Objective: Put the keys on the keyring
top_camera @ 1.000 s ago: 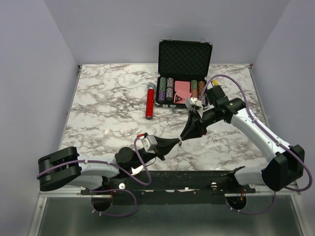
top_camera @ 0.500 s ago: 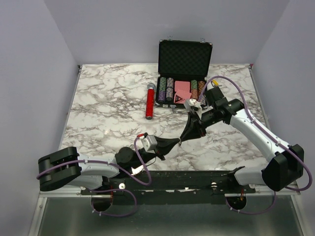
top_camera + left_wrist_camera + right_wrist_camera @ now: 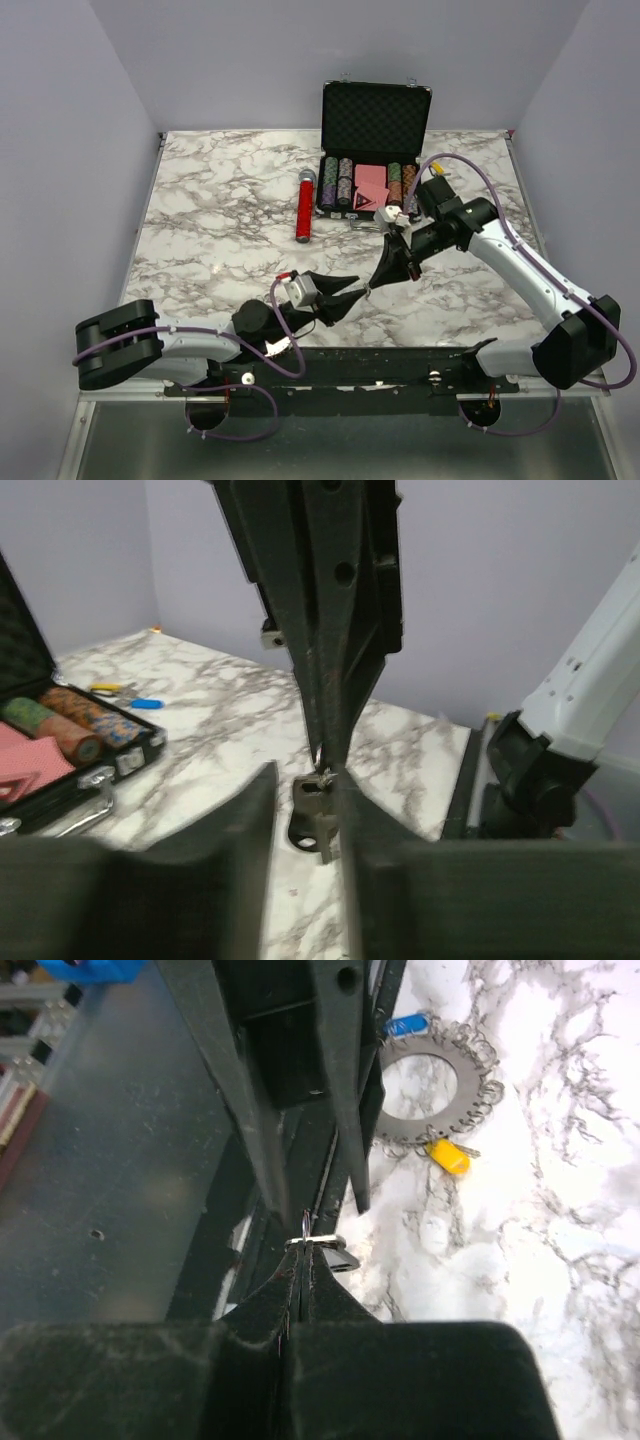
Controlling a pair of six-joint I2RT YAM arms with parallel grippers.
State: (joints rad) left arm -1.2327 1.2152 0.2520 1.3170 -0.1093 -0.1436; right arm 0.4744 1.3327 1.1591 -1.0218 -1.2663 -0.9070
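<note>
Both grippers meet above the table's near middle. My right gripper [image 3: 372,286] [image 3: 304,1248] is shut on a small silver key [image 3: 322,1245] by its little wire loop. That key [image 3: 316,822], with a dark oblong tag, hangs between the parted fingers of my left gripper [image 3: 360,288] [image 3: 305,780]; the left stands open and holds nothing. The keyring [image 3: 432,1085], a flat grey ring with small wire loops round its rim, with a yellow tag [image 3: 447,1156] and a blue tag [image 3: 405,1026], lies flat on the marble. I cannot make it out in the top view.
An open black case of poker chips [image 3: 372,178] stands at the back middle, a red cylinder [image 3: 304,208] to its left. The black front rail [image 3: 400,365] runs just below the grippers. Bare marble [image 3: 215,215] spreads to the left.
My left gripper has opened around the key. My right gripper has shut on it. Both arms have stayed almost in place.
</note>
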